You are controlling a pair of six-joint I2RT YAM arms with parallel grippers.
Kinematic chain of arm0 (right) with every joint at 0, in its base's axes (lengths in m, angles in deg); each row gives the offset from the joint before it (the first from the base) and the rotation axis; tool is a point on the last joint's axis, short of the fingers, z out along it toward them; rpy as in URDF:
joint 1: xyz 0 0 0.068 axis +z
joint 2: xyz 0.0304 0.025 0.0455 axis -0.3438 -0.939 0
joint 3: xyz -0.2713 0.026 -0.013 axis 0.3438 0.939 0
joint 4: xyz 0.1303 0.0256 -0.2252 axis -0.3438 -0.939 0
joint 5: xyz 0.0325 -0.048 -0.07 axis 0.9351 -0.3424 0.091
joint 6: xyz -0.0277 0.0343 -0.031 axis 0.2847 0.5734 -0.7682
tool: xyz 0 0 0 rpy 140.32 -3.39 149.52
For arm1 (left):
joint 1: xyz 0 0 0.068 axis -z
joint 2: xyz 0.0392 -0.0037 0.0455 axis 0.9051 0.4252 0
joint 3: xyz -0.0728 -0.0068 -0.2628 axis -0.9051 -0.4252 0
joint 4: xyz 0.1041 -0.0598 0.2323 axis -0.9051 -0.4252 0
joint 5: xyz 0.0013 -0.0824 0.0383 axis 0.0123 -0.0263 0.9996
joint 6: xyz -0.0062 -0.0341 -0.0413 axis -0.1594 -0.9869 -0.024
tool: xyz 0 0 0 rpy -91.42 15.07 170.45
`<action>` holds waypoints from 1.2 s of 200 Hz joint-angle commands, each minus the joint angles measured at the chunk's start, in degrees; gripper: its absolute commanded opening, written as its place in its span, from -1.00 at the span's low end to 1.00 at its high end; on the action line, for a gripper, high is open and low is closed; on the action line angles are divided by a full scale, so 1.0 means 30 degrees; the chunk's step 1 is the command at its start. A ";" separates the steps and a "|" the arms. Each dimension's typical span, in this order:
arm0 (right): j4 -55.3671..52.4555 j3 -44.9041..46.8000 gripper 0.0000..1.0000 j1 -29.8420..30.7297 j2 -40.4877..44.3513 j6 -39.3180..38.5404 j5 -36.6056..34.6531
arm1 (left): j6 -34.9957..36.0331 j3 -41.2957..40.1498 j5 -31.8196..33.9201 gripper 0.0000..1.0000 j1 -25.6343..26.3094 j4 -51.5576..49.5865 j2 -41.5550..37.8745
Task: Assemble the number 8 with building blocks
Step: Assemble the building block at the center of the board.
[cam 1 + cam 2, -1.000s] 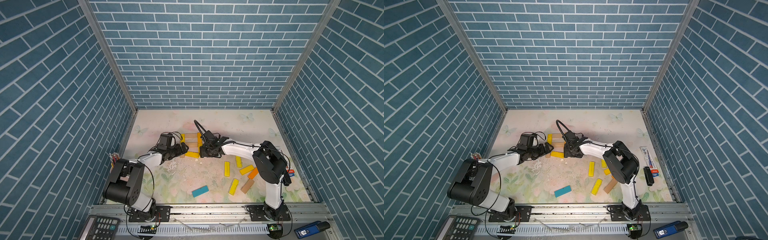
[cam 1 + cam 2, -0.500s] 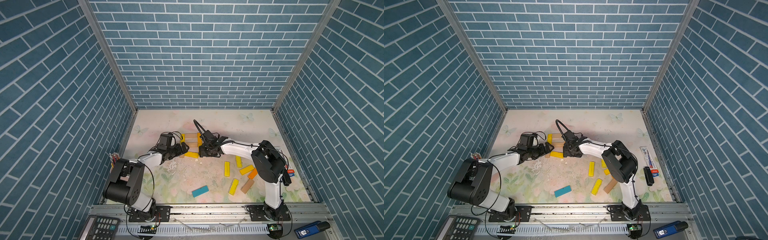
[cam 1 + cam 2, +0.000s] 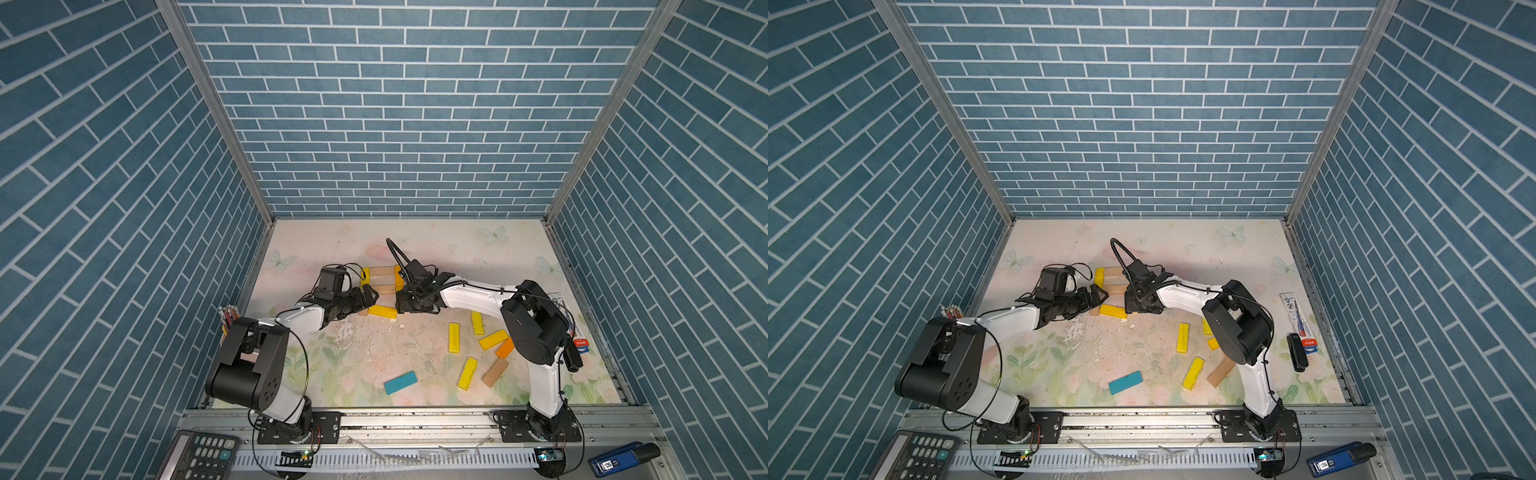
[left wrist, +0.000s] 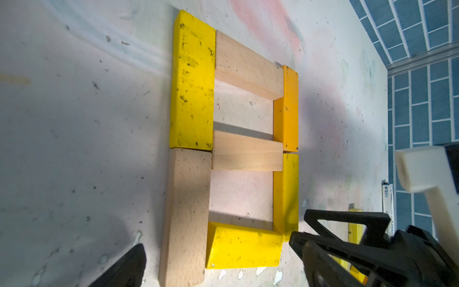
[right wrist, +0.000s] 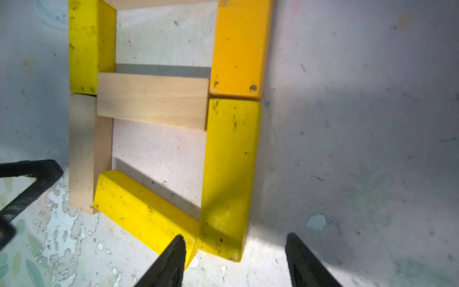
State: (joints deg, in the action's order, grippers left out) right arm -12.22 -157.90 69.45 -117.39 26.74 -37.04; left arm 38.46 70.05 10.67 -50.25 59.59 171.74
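Right gripper (image 5: 236, 263) hangs with its jaws spread and grips nothing. The near end of the yellow side block (image 5: 229, 174) shows between its fingers, and one fingertip (image 5: 175, 258) overlaps the slanted yellow bottom block (image 5: 144, 211). Across the figure, the left gripper (image 3: 368, 297) is spread wide and empty, just beside the tan side block (image 4: 186, 216). With the tan middle bar (image 5: 151, 104), these blocks form the eight's lower loop. The teal block (image 3: 400, 382) lies well apart on the table (image 3: 415, 249).

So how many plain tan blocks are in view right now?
4. Three in the figure: far bar, middle bar, near side piece by the left arm. One loose tan block beside the right arm. Arms may hide more.
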 commanded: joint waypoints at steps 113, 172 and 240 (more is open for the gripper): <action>-0.0734 0.1240 0.47 0.1508 0.0258 -0.0767 -0.1443 | 0.0124 -0.0221 0.0119 0.99 -0.0117 -0.0054 -0.0056; -0.1203 0.1360 0.48 0.1695 0.0088 -0.1272 -0.1672 | 0.0110 -0.0224 0.0180 0.99 -0.0117 0.0019 0.0046; -0.2008 0.0602 0.46 0.1724 -0.0425 -0.1156 -0.2443 | 0.0095 -0.0232 0.0263 0.99 -0.0117 -0.0032 0.0014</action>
State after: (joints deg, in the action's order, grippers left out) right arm -13.73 -155.23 74.43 -116.38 23.57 -42.70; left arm 38.44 69.96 10.93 -50.25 59.59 171.74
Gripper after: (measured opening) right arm 0.735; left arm 0.995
